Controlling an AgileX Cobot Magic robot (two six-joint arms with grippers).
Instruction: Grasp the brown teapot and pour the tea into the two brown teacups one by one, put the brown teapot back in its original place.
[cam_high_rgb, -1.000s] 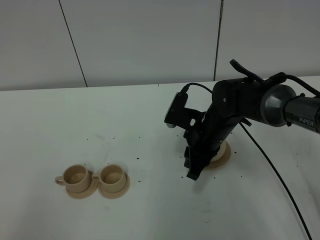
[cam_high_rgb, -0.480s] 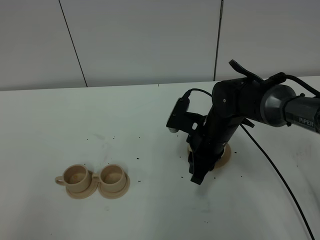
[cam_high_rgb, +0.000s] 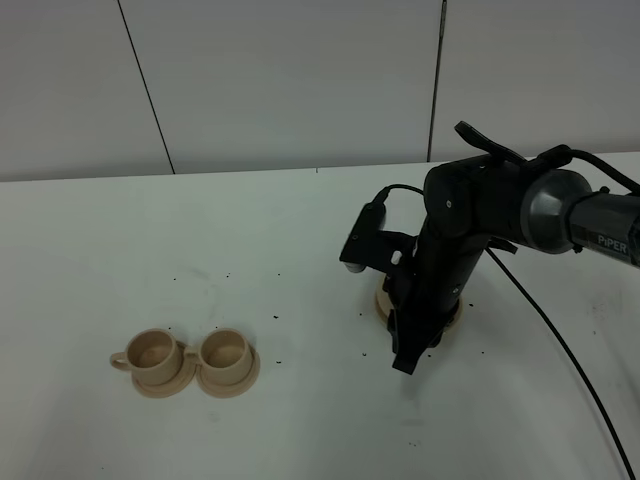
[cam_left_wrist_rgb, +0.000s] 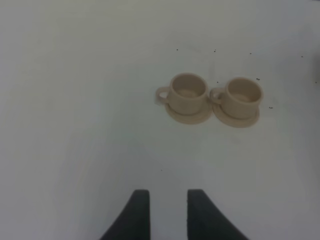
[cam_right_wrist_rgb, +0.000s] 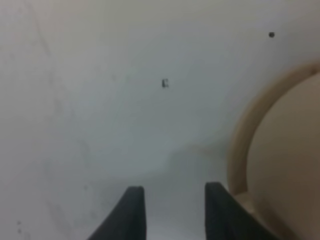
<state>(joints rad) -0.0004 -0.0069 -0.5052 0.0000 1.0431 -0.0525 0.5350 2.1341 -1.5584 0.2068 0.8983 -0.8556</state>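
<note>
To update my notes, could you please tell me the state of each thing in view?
Teapot: resting on big saucer, not gripped.
First cup: upright on small saucer.
Second cup: upright on small saucer.
Left fingers: open, empty.
Right fingers: open, empty, beside teapot.

Right arm (cam_high_rgb: 470, 215) is matte black w/ grey joint (cam_high_rgb: 552, 210) & white "PIPER" marking (cam_high_rgb: 612, 241). Thin black cable (cam_high_rgb: 560, 350) attached. Left gripper (cam_left_wrist_rgb: 168, 194) & right gripper (cam_right_wrist_rgb: 174, 188): dark tapered fingers.
</note>
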